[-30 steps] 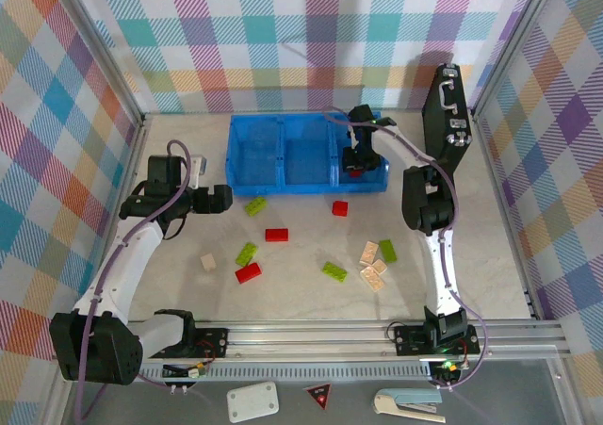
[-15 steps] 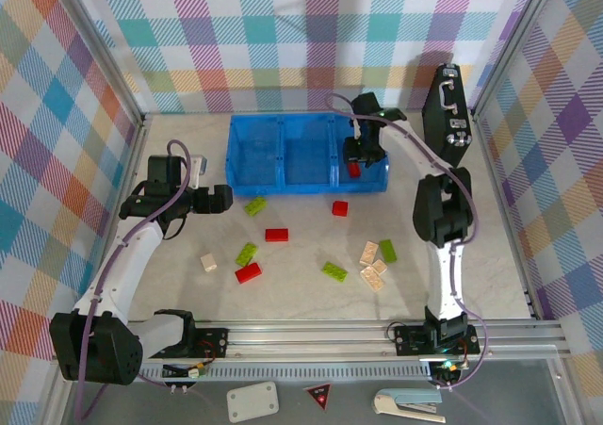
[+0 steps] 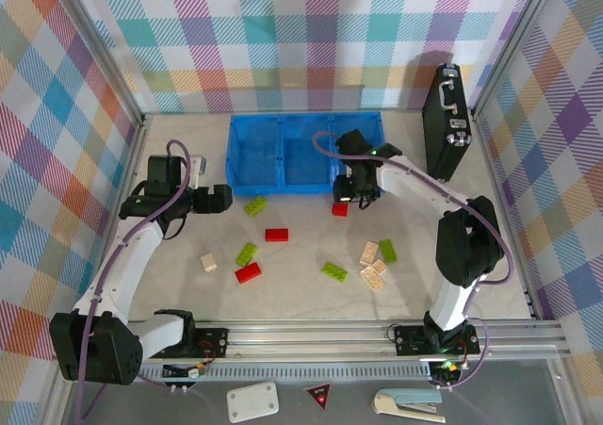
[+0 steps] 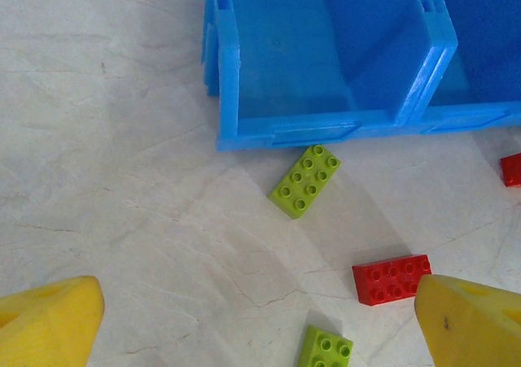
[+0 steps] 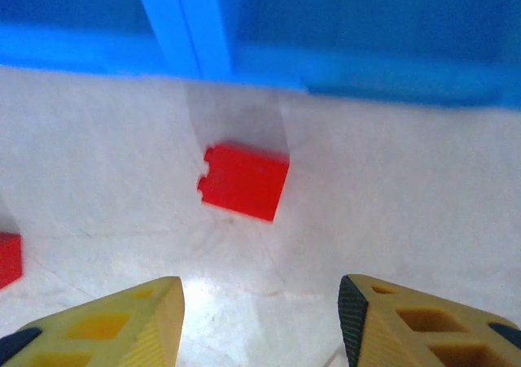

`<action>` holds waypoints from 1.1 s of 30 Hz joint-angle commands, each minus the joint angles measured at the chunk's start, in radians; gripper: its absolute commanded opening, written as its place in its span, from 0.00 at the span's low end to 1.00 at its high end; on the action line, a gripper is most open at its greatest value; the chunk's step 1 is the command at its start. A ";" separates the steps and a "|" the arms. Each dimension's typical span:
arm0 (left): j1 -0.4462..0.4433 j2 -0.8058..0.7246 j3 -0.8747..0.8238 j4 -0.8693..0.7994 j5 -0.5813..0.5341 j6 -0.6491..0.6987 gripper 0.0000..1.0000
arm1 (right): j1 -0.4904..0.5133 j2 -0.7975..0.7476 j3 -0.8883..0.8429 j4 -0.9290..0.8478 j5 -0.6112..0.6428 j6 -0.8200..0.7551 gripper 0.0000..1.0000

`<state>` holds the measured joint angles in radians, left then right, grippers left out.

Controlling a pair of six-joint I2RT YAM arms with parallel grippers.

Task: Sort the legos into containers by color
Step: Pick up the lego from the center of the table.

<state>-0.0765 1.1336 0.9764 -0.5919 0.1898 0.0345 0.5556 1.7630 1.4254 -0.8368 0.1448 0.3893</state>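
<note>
Spread and empty, the right gripper (image 3: 347, 195) hangs low at the 5 o'clock corner of the blue bin (image 3: 229, 152), with a red brick (image 3: 340, 208) on the table just at its 6 o'clock. Its wrist camera tells us what the top view leaves unclear: that brick (image 5: 242, 181) lies ahead of the yellow fingertips (image 5: 122, 318), touching neither, close below the bin's near wall (image 5: 366, 74).

The left gripper (image 3: 219, 199) is spread wide too, pinching nothing, at 9 o'clock of the loose bricks. Its wrist view looks into the bin's left compartment (image 4: 301, 50) and shows the studs on a green brick (image 4: 305, 181) just outside the wall, and on a red one (image 4: 392, 279) nearer the fingers.

We see a pale marbled table (image 3: 292, 302), plaid cloth walls (image 3: 283, 39) and an aluminium rail (image 3: 311, 332) at 6 o'clock.

A black case (image 3: 445, 123) stands on edge at 3 o'clock of the bin, apart from it. From above, the right arm's wrist covers part of the bin's right compartment. Beige bricks (image 3: 369, 252) lie beside a green one (image 3: 387, 250) at 5 o'clock of the bin. More green, red and beige ones are scattered at 6 and 7 o'clock.
</note>
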 commanded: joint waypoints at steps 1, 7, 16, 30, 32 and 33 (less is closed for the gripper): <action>0.001 -0.026 -0.005 0.021 0.001 -0.015 0.98 | 0.027 -0.046 -0.060 0.061 0.038 0.109 0.60; 0.000 -0.033 -0.007 0.018 0.019 -0.021 0.97 | 0.082 -0.030 -0.129 0.154 0.130 0.205 0.73; -0.001 -0.049 -0.012 0.017 0.015 -0.016 0.97 | 0.092 0.044 -0.135 0.248 0.173 0.272 0.69; -0.002 -0.061 -0.020 0.019 0.004 -0.013 0.97 | 0.095 0.156 -0.092 0.273 0.211 0.280 0.64; -0.002 -0.059 -0.021 0.023 0.009 -0.015 0.98 | 0.095 0.166 -0.087 0.281 0.203 0.278 0.63; -0.002 -0.056 -0.019 0.025 0.011 -0.015 0.97 | 0.095 0.170 -0.081 0.284 0.198 0.279 0.62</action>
<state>-0.0765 1.0760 0.9577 -0.5808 0.1909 0.0223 0.6437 1.9053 1.3159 -0.5598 0.3332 0.6548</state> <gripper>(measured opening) 0.976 0.628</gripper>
